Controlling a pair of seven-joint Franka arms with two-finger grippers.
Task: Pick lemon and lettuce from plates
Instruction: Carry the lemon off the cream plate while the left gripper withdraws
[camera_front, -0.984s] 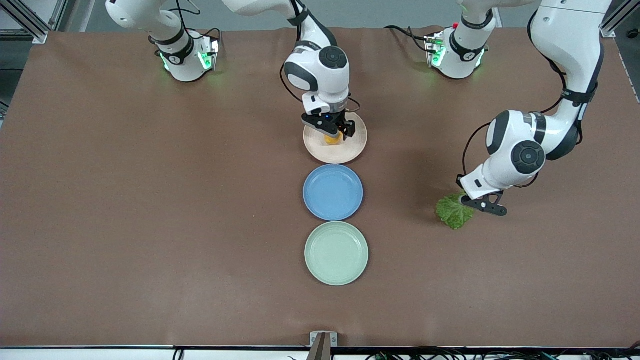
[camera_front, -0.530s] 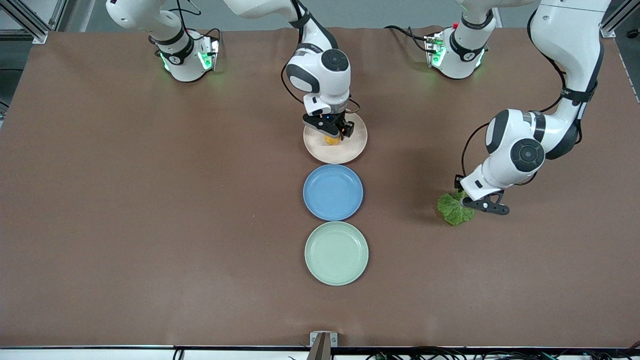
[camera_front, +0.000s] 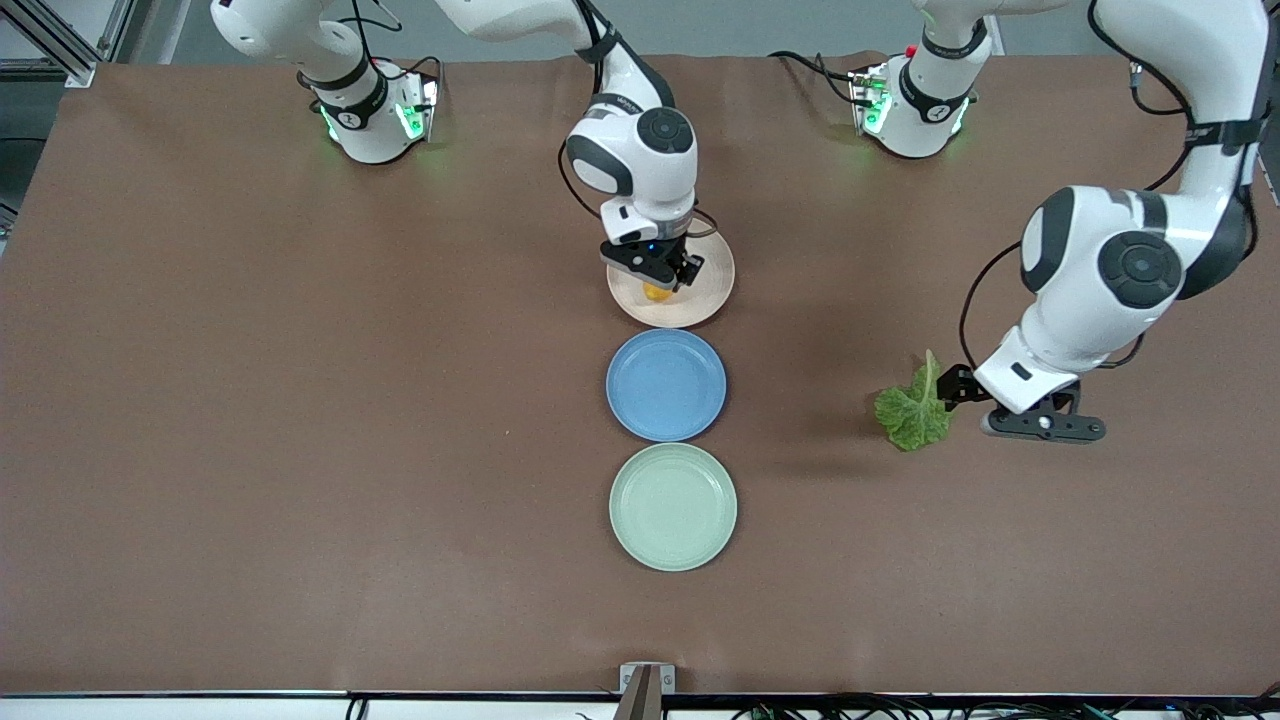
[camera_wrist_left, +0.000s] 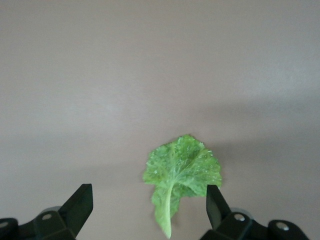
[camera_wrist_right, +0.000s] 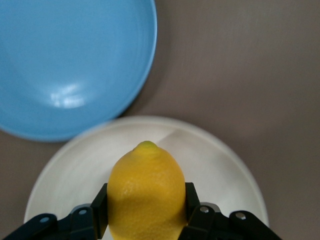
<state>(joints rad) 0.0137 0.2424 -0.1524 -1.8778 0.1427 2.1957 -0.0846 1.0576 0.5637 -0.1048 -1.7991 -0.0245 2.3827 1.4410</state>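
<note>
- The right tool (camera_front: 662, 276) pinches the lemon (camera_wrist_right: 146, 192) from both sides, over the beige-pink plate (camera_front: 712, 290).
- In the right wrist view, the lemon's pointy tip faces the blue plate (camera_front: 666, 385).
- The left tool (camera_wrist_left: 150, 212) is spread wide, well above the desk (camera_front: 300, 400).
- The lettuce (camera_front: 912, 415) lies flat on the desk beside it, toward the left arm's end, stalk pointing toward the robot bases.
- The mint green plate (camera_front: 673, 507) is nearest the front camera.
- The desk around the lettuce is bare brown.

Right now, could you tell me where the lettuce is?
The lettuce lies flat on the bare table toward the left arm's end, off every plate, beside the open left gripper.
</note>
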